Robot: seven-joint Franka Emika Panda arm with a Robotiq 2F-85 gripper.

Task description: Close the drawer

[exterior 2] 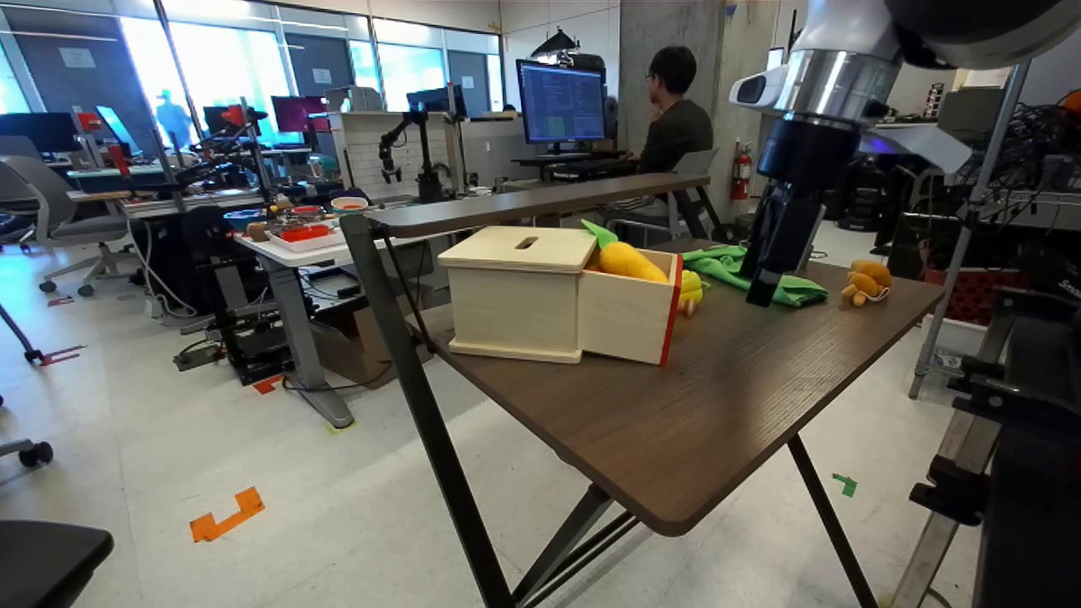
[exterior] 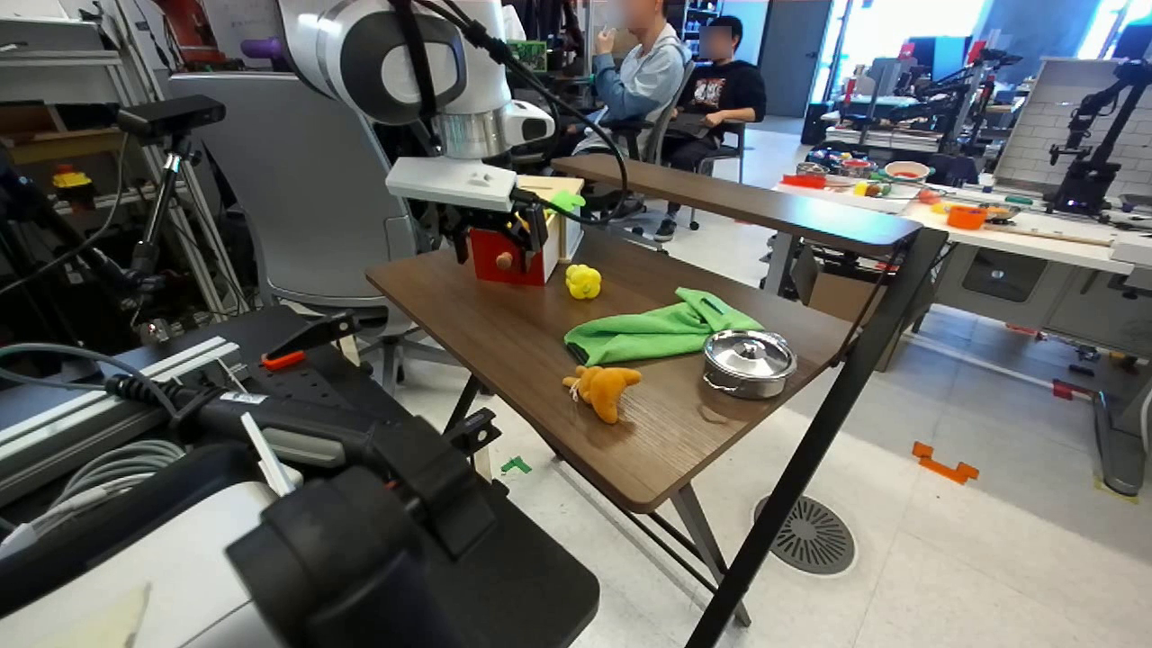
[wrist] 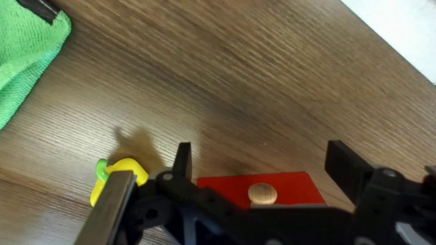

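Tabletop (exterior: 666, 436) carries your work, seen in both exterior views. Wooden box (exterior 2: 513, 317) stands near one edge, its pale lid (exterior 2: 498, 256) on; your drawer (exterior 2: 627, 319) sits drawn well out of its side, so the task is not yet done. Step in hand, by judgement: lining up for the push. Next you will likely need to advance squarely on the red front (wrist: 293, 185) and drive it straight back into the box, without skewing it.

Yellow plush (exterior 2: 633, 263) rides in the drawer and rises above its rim, with a green leaf (exterior 2: 601, 234) up around lid height. Possible snag as you push; watch it at the box's edge.

Your fingers (wrist: 345, 168) are spread wide, holding nothing, and look to stand in front of the red front, apart from it; no contact that you can see. In the wrist view the gap spans about the front's width, so narrowing them first would probably give you a safer pushing face.

Yellow toy (exterior: 583, 282) is just beside the drawer; keep your path off it, since a spread finger could clip it. Wooden knob (wrist: 262, 193), on the red front, shows between the fingers in the wrist view, ungripped, and is probably your best centring mark
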